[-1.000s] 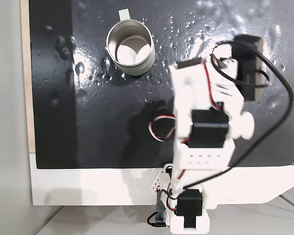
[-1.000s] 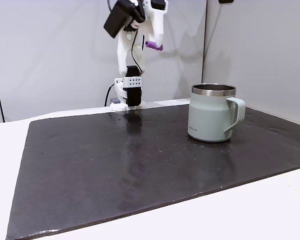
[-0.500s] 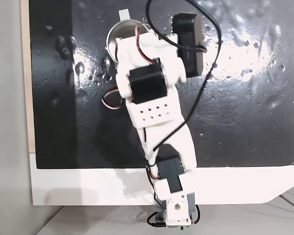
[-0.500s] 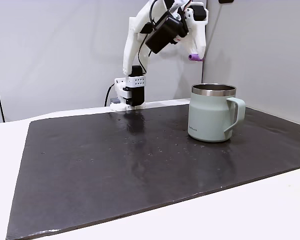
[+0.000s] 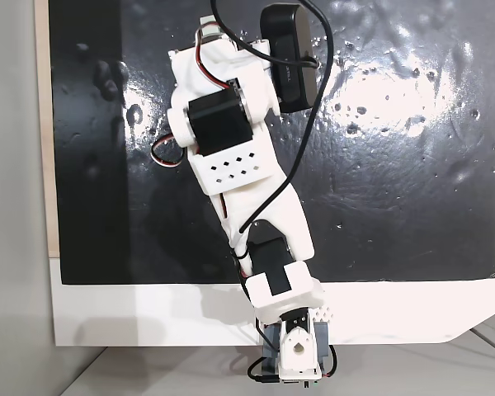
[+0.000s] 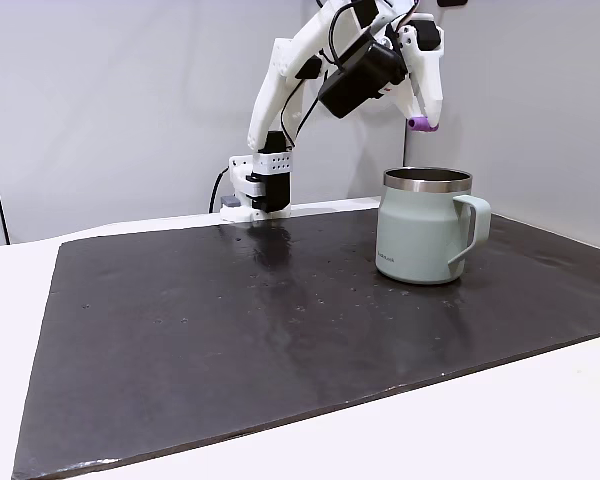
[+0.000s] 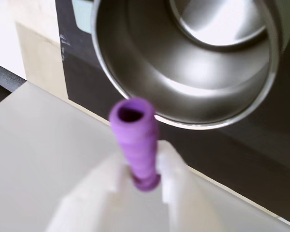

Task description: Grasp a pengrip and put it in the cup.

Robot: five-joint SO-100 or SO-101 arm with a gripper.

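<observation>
One pengrip (image 7: 135, 140), purple and ribbed, is clamped between the fingers of the hand (image 6: 420, 118) and hangs just above the rim of the cup (image 6: 428, 226) at the upper right of the side fixed view. Carrying looks nearly done and the drop is the step in hand. Judging by the wrist view, where the cup's steel mouth (image 7: 183, 63) fills the upper frame beyond the tube's tip, the hand should reach slightly further over the opening, then spread its fingers.
</observation>
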